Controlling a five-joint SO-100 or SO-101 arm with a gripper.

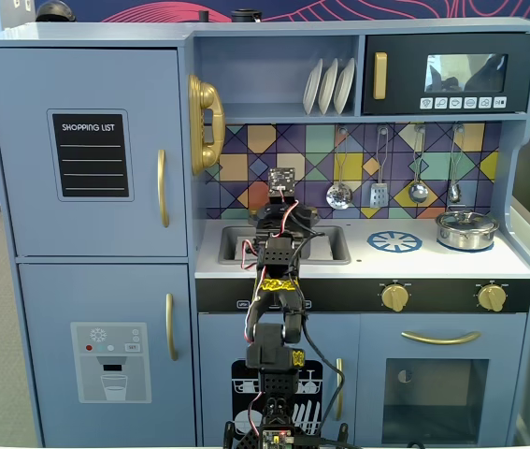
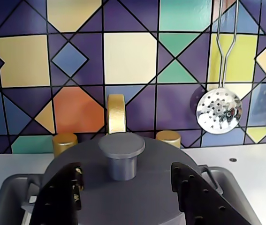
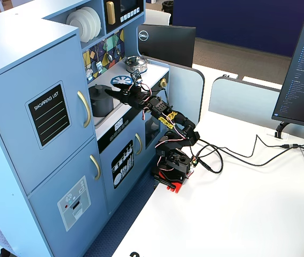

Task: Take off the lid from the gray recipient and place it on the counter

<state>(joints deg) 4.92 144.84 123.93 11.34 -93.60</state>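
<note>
The dark-gray lid [image 2: 142, 197] with its central knob [image 2: 121, 154] sits on the gray pot [image 3: 101, 101], which stands in the sink recess of the white counter [image 2: 245, 173]. My gripper [image 2: 127, 174] is open just above the lid, with one black finger [image 2: 60, 197] left of the knob and the other right of it. Neither finger touches the knob. In a fixed view my arm hides the pot, and the gripper [image 1: 279, 217] hangs over the sink. In the other fixed view the gripper [image 3: 115, 91] is at the pot's top.
A gold faucet [image 2: 116, 114] and two gold taps [image 2: 64, 143] stand right behind the pot. A shiny silver pot [image 1: 466, 229] sits at the counter's right end, beside the burner print [image 1: 394, 242]. Utensils [image 2: 219, 110] hang on the tiled back wall.
</note>
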